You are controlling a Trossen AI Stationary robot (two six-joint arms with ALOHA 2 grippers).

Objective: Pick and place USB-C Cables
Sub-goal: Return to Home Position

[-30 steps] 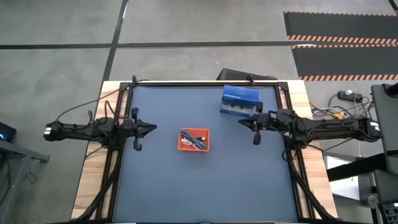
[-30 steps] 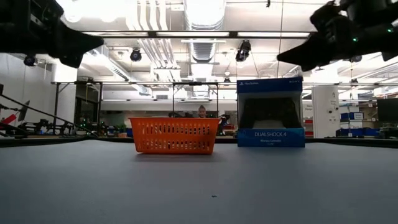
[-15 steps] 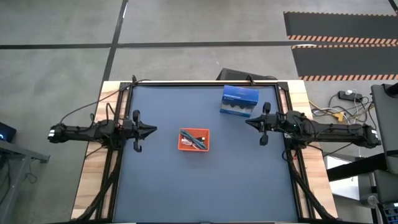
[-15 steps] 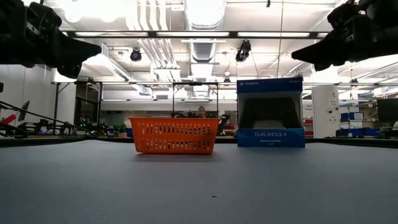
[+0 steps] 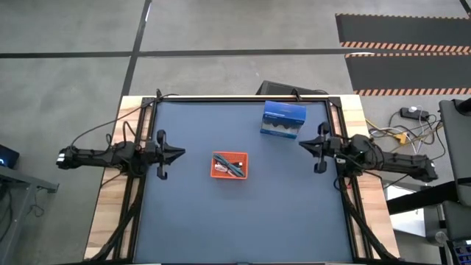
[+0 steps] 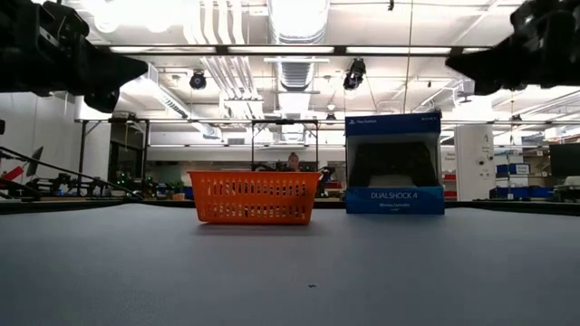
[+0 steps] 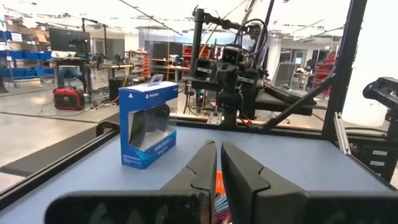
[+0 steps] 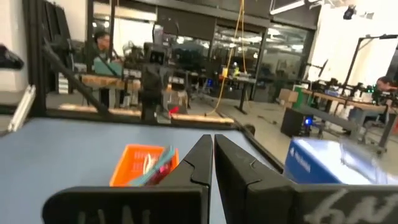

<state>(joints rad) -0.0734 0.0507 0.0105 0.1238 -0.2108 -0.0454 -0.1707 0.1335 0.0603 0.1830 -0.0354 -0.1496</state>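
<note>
The left gripper (image 7: 217,144) holds its two dark fingers close together, with only a thin slit between them. A blue box (image 7: 147,124) with a game pad pictured on it stands upright on the dark blue table (image 7: 292,162), well past the finger tips. A bit of an orange basket (image 7: 218,185) peeks through the slit, nearer than the box. Far beyond the box, at the table's far edge, stands the other arm (image 7: 228,81).

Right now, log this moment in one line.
cables: in orange tray | left claw: shut, left side | right claw: shut, right side
</note>
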